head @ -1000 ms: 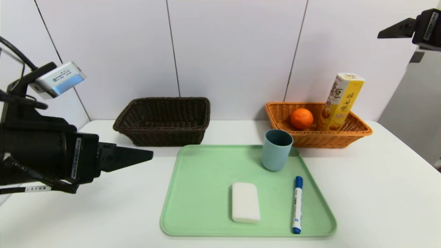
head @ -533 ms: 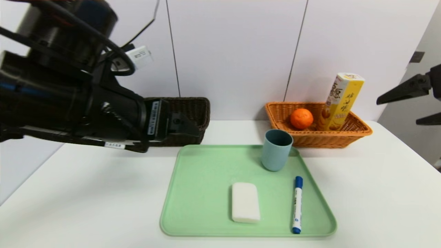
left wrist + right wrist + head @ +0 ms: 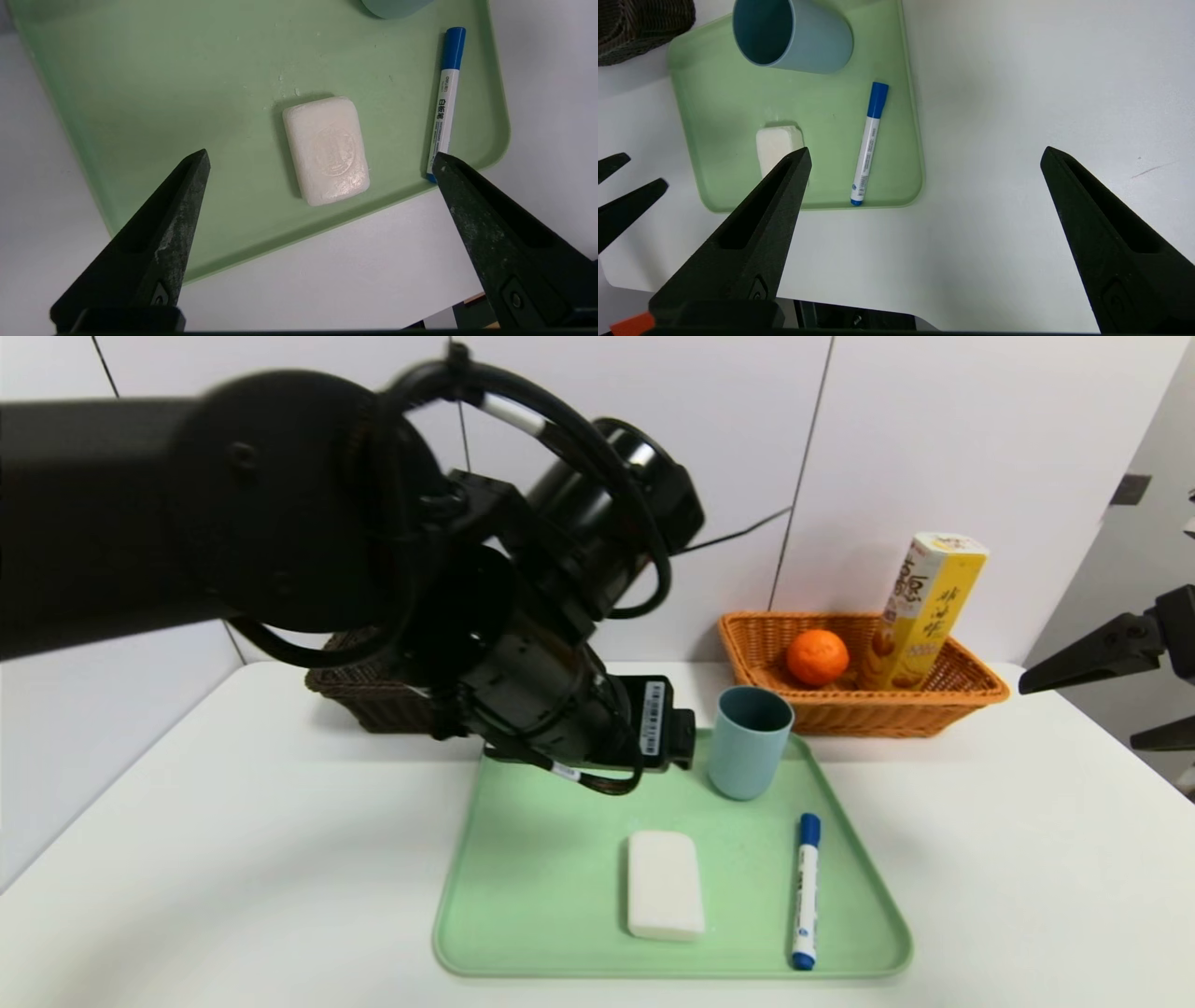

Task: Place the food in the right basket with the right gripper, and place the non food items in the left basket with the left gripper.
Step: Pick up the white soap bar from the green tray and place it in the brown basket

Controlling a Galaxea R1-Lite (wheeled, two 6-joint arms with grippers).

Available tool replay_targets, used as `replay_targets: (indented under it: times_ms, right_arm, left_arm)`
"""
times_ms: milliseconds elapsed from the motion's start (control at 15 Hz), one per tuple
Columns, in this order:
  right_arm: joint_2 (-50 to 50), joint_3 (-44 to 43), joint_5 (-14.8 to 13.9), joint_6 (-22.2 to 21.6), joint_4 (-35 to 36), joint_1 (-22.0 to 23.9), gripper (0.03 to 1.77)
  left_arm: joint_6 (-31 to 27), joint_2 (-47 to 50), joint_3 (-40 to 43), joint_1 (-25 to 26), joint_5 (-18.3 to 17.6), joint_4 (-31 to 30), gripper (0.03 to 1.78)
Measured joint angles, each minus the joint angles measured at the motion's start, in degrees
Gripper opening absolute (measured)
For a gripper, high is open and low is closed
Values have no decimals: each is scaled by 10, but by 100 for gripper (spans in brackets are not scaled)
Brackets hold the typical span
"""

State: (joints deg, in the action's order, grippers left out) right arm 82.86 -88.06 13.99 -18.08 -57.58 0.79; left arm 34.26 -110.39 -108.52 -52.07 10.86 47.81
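A white soap bar [image 3: 665, 884], a blue-capped marker [image 3: 807, 891] and a blue-grey cup [image 3: 750, 742] sit on the green tray [image 3: 523, 859]. My left arm [image 3: 560, 700] reaches over the tray's far part, beside the cup. In the left wrist view my left gripper [image 3: 320, 154] hangs open high above the soap [image 3: 327, 149], with the marker [image 3: 444, 100] by one finger. My right gripper [image 3: 1078, 717] hovers open at the table's right edge, holding nothing. An orange [image 3: 817, 657] and a yellow snack box [image 3: 929, 611] are in the orange right basket [image 3: 971, 695].
The dark left basket [image 3: 359, 695] stands at the back left, mostly hidden behind my left arm. White wall panels close off the back. In the right wrist view the table's front edge [image 3: 878, 308] runs close below the gripper.
My left arm has swung from the left side of the table to above the tray, near the cup. My right gripper has come down from the upper right to the table's right edge.
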Motion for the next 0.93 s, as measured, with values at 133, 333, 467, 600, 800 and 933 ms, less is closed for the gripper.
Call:
replay_targets:
  times_ms: [133,333,467,600,800,933]
  right_arm:
    - [0,9,0,-10,0,0,169]
    - [-1,28,1,-19,0,3,169]
    - [-3,44,2,-20,1,5,170]
    - [-5,64,2,-20,4,6,170]
    - [-13,99,1,-20,43,7,170]
    - [-19,124,1,-19,69,8,170]
  left_arm:
    - [7,-41,-29,-23,11,25,169]
    - [12,-82,-39,-39,13,46,169]
    - [13,-98,-39,-43,14,65,169]
    - [31,-109,-40,-46,14,77,169]
    - [53,-125,-40,-46,14,75,169]
    - [58,-133,-40,-47,14,68,169]
